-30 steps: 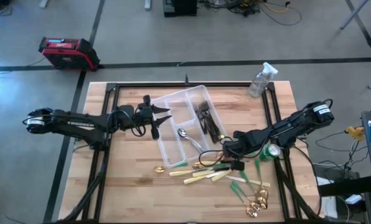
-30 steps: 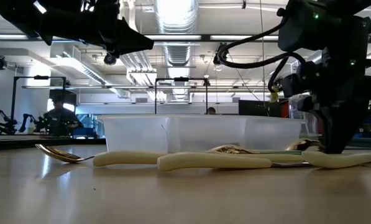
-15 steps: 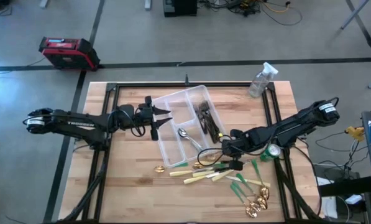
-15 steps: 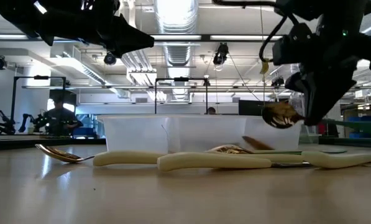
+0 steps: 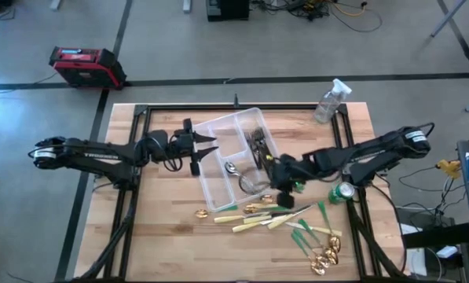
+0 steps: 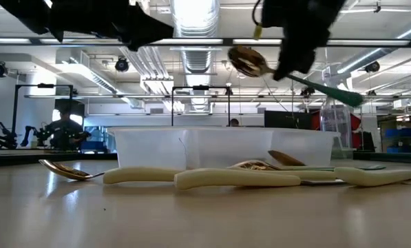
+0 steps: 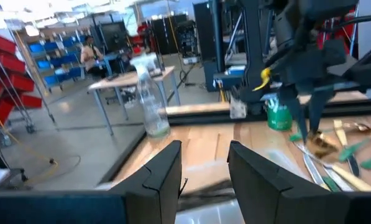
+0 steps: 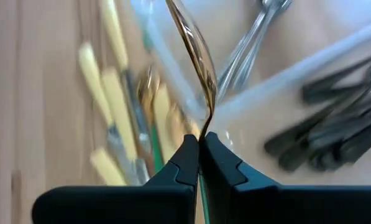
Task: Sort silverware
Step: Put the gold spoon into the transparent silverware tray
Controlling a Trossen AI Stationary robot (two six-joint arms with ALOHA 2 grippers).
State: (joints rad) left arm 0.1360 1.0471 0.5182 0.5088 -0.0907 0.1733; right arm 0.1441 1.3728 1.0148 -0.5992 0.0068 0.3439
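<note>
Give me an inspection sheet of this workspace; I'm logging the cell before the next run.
Surface: wooden table, black frame rails.
Job's things: clear tray holding dark forks and silver spoons; cream-handled knives, gold spoons and green-handled pieces loose on the table.
Clutter: green can, spray bottle.
Grippers: right gripper shut on green-handled gold spoon, lifted at tray edge; left gripper open, beside tray.
Cables: along right arm; floor cables behind.
Surroundings: red case on floor; person beyond table.
</note>
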